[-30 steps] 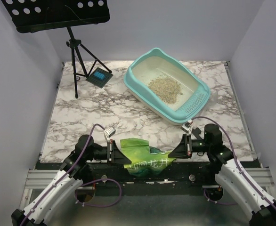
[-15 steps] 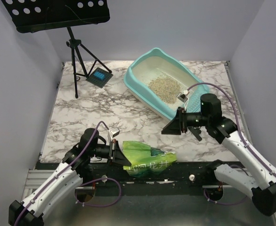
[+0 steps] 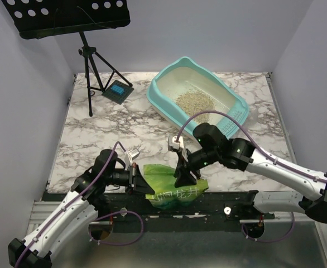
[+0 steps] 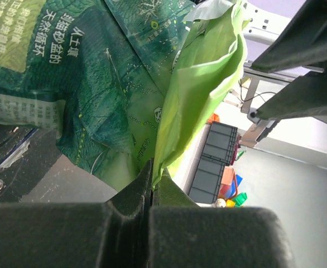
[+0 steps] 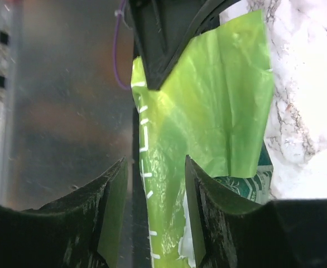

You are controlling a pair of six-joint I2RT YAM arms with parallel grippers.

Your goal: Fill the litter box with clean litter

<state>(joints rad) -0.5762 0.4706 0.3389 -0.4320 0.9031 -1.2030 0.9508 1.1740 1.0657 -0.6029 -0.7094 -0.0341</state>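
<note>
On the bench [image 3: 96, 139], the litter box [image 3: 158, 103] sits at 1 o'clock, some clean litter [image 3: 194, 101] inside. The green bag [image 3: 163, 177] lies at 6 o'clock. The left gripper [image 3: 136, 180] pinches its edge; the right gripper [image 3: 183, 176], half open and empty, should bite deep.

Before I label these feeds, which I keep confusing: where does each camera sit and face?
Top: fixed above and behind, looking down on table, litter box and bag; the left arm and right arm show.
Left wrist: on the left arm, looks along the shut left hand pinching the bag.
Right wrist: on the right arm, looks down past the open right hand at the bag.
Shared: the bag.
</note>
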